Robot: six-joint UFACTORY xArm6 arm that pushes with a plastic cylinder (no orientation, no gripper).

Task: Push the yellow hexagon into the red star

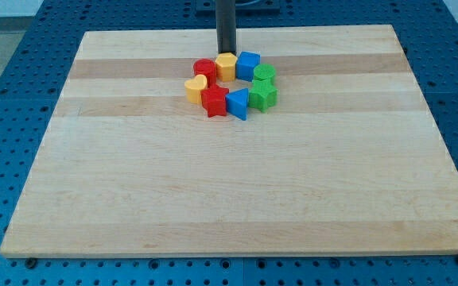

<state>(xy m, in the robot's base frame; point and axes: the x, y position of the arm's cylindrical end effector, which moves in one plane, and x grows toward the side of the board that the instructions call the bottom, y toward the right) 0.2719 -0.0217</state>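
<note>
The yellow hexagon point(227, 65) sits at the top of a ring of blocks near the top middle of the wooden board point(133, 183). The red star point(215, 101) lies at the ring's bottom left, apart from the hexagon across the small gap in the ring's middle. My tip point(226, 52) stands right behind the yellow hexagon, at its top edge, touching or nearly touching it.
The ring also holds a red cylinder point(205, 69), a yellow heart point(196, 88), a blue triangle point(238, 103), a green star point(263, 94), a green cylinder point(265, 75) and a blue cube point(249, 64). Blue perforated table surrounds the board.
</note>
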